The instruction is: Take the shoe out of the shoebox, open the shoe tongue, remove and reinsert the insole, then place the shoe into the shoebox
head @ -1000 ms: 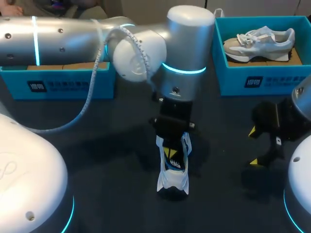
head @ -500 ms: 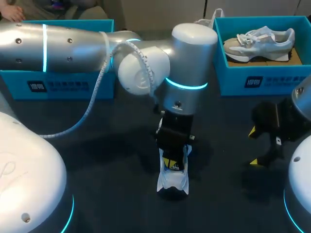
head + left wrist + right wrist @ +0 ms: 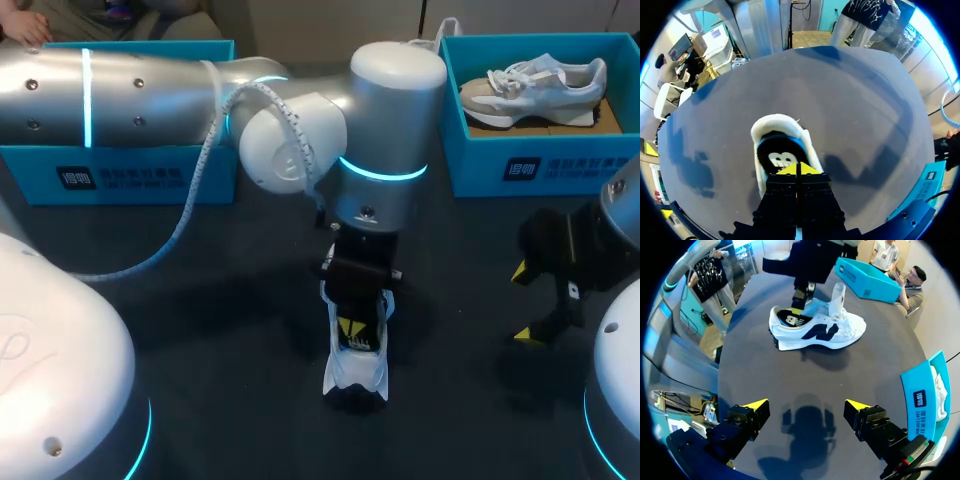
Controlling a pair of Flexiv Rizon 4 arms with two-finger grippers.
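As the shoe (image 3: 355, 372) lies out on the worktop (image 3: 220, 330), centre-near, w/ tongue (image 3: 839, 297) up, steps 1–2 look done. Its insole (image 3: 777, 156) is still in: the left fingers (image 3: 788, 170), pressed together, dip into the heel opening, while the right fingers (image 3: 755, 404) are spread, empty, at right. Insole swap & reboxing remain.

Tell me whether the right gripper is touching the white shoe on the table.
Apart. The right wrist view shows the right gripper open, with a stretch of bare dark table between it and the white shoe ahead.
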